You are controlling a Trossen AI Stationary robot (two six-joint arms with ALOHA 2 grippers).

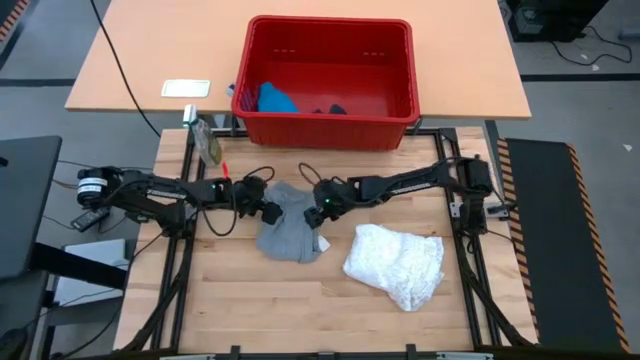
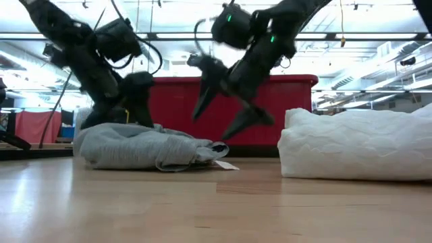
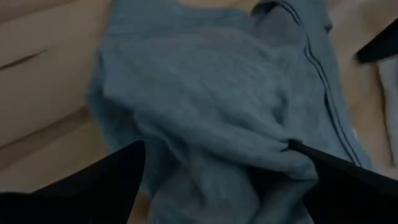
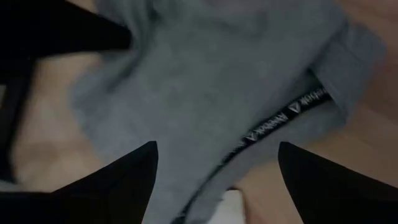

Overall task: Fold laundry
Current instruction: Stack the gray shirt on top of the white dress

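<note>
Seen from above, a wooden desk (image 1: 250,300) fills the lower half of the frame. A crumpled grey garment (image 1: 290,232) lies just left of centre, and a white lacy garment (image 1: 396,264) sits to its right, apart from it. My left gripper (image 1: 268,211) reaches in from the left to the grey garment's upper left edge; my right gripper (image 1: 322,213) comes from the right to its upper right edge.

At the top centre stands a red basket (image 1: 328,125) holding a bright blue garment (image 1: 274,98) and a dark navy one (image 1: 328,109), which only this view shows.

The level view shows what the overhead cannot: my right fingers (image 2: 204,94) are spread wide and lifted clear above the grey heap, holding nothing.

My left wrist camera shows my left fingers (image 3: 106,180) wide apart, low on either side of a grey fold. My right wrist camera alone reveals a black lettered band (image 4: 280,118) on the grey cloth.
</note>
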